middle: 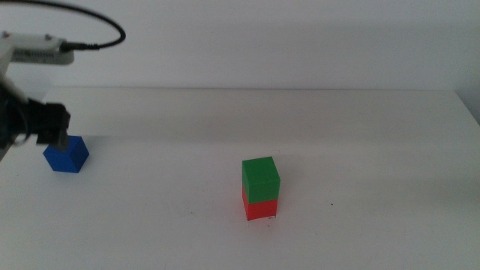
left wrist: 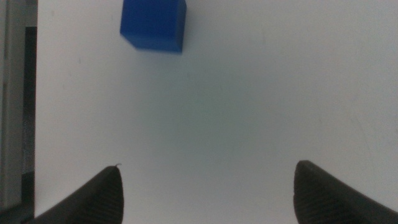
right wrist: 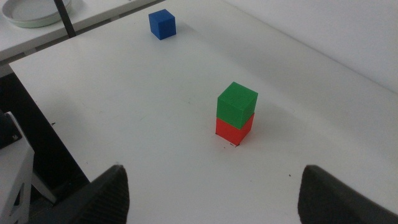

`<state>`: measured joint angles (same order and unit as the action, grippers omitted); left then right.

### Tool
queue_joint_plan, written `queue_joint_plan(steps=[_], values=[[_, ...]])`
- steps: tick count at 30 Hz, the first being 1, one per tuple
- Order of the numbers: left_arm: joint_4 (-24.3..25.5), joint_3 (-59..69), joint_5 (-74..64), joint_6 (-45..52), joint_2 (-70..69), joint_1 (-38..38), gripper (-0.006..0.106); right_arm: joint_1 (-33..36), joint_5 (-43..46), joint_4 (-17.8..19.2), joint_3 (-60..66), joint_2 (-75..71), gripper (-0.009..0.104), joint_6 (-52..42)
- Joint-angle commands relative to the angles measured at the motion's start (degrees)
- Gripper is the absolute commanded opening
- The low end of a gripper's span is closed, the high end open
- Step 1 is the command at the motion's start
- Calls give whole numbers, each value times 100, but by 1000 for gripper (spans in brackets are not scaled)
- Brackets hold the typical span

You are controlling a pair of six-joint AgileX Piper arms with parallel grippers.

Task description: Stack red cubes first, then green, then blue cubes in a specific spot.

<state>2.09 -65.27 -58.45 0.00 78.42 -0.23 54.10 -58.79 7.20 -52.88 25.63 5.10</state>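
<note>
White table (middle: 360, 150), blue cube (middle: 66, 155) well below spread-open left hand (middle: 56, 129), ungrasped.

Bare table (middle: 165, 217) lies between the blue cube (middle: 66, 155) and green-on-red stack (middle: 260, 189).

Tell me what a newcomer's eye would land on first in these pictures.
First comes the two-cube tower near the middle of the white table: the green cube sits on the red cube. Next is the blue cube, alone on the table far to the left, with the left gripper open and well above it. The right gripper is open too, held back from the tower.
</note>
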Motion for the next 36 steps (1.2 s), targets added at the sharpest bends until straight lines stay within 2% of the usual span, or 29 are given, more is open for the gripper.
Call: queue_joint_plan(steps=[1,6,9,13,36], values=[[-209,-572,-237,391,547,261,94,10,57,24,26,-15,88,-15],[-489,-1597,-556,768,1633,664,94,10,57,24,26,-15,88,-15],[-559,-1937,-546,939,2152,771,94,10,57,24,26,-15,88,-15],[-914,-2257,-592,1263,2641,943,94,10,57,24,26,-15,88,-15],[-908,-2361,-8,1511,3764,1062,94,10,47,24,26,-15,88,46]])
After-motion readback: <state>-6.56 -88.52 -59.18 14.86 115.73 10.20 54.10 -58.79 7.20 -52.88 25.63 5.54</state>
